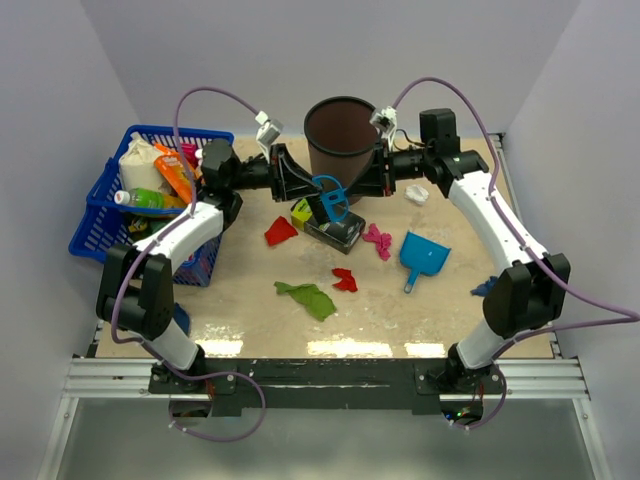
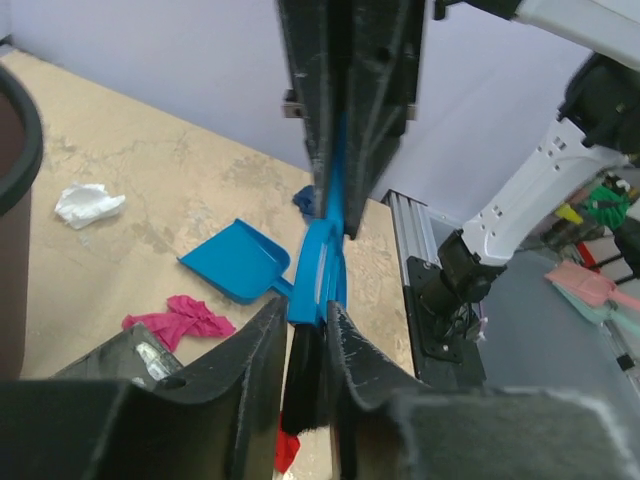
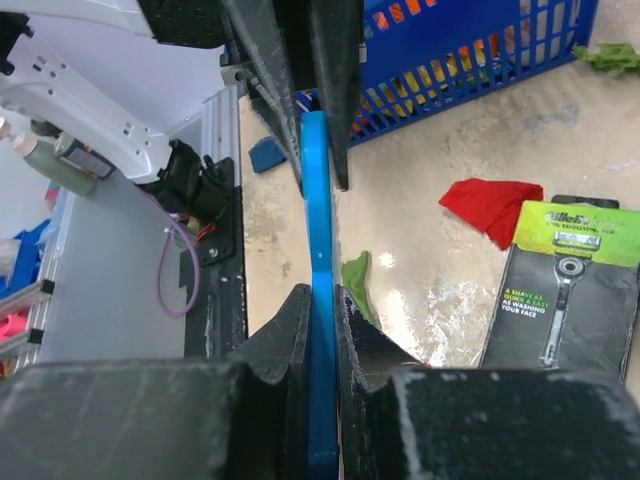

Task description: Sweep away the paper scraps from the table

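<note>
L gripper (image 2: 307, 312) and R gripper (image 3: 320, 296) both pinch blue brush (image 1: 330, 196), held above razor pack (image 1: 337, 232). Paper scraps (image 1: 308, 298) lie scattered on table (image 1: 250, 322), near dustpan (image 1: 424, 253).

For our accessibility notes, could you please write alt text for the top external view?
The left gripper and right gripper both hold a blue brush above the table, before a dark bin. Paper scraps, a blue dustpan and a black-and-lime box lie nearby; a blue basket sits left.
</note>
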You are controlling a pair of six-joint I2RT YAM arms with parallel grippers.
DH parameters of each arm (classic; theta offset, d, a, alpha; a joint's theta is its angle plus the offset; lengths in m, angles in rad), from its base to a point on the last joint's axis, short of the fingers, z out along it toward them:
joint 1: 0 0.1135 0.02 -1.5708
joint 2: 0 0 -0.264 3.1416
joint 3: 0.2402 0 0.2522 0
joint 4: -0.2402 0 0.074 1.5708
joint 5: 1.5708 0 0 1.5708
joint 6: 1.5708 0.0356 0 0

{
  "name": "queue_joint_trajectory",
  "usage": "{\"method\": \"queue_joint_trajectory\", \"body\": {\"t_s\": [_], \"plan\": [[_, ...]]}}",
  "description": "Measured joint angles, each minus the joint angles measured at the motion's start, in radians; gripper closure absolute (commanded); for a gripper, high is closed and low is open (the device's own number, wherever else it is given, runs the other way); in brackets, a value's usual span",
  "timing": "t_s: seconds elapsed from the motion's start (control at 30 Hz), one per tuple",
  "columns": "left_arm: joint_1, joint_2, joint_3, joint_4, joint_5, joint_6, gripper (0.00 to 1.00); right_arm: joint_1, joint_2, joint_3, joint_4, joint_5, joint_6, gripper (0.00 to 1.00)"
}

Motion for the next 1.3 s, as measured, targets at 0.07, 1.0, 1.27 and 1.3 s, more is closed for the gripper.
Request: {"method": "queue_joint_trajectory", "body": {"t_s": [0.07, 1.0, 1.27, 1.3], "plan": [[0.000, 0.000, 0.005, -0.045, -0.025, 0.035, 0.47, -0.003, -0.005, -0.001, -0.009, 0.021, 0.009, 1.00], [-0.505, -0.006, 0.212, -0.847, -0.586, 0.885, 0.43, -0.344, -0.258, 0.029, -0.351, 1.212, -0.168, 1.00], [-0.639, 0.230, 0.361, -0.813, -0.779, 0.721, 0.45, -0.340, -0.384, -0.096, -0.445, 1.293, -0.294, 1.00], [-0.635, 0.293, 0.415, -0.827, -0.806, 0.687, 0.46, -0.340, -0.394, -0.102, -0.441, 1.302, -0.297, 1.00]]}}
